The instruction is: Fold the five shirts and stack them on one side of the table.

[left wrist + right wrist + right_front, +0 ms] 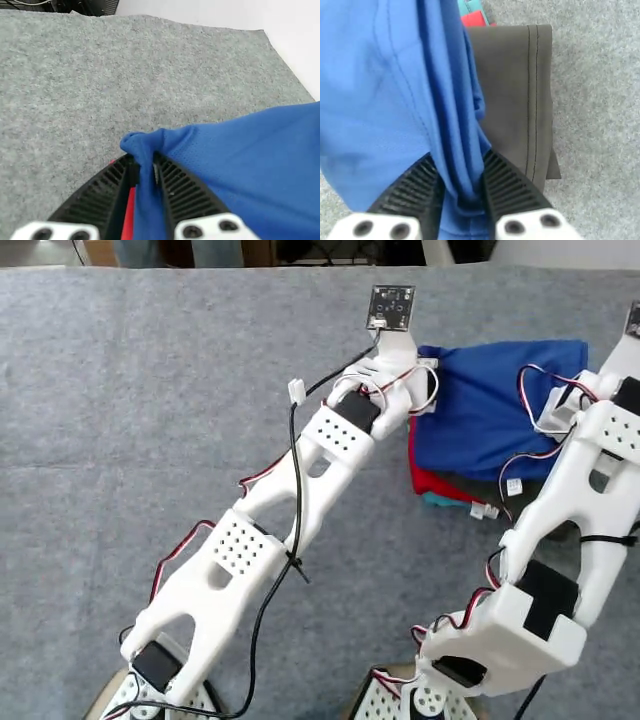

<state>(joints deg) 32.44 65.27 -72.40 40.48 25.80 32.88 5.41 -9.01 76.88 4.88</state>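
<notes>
- Fingers [107, 187] of the left gripper [144, 161] are pinching a blue shirt [240, 165] corner; the right gripper [459, 162] is pinching its fold.
- Both are holding it over the dark shirt [515, 90], likely for stacking.

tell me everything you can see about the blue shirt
The blue shirt is plain bright blue, of fine knit fabric with stitched seam lines. It lies in a rough rectangle at the right of the high view, on top of a stack with a dark shirt, a red shirt and a teal shirt. The left gripper pinches a bunched corner of it. The right gripper is shut on a fold at another edge.
</notes>
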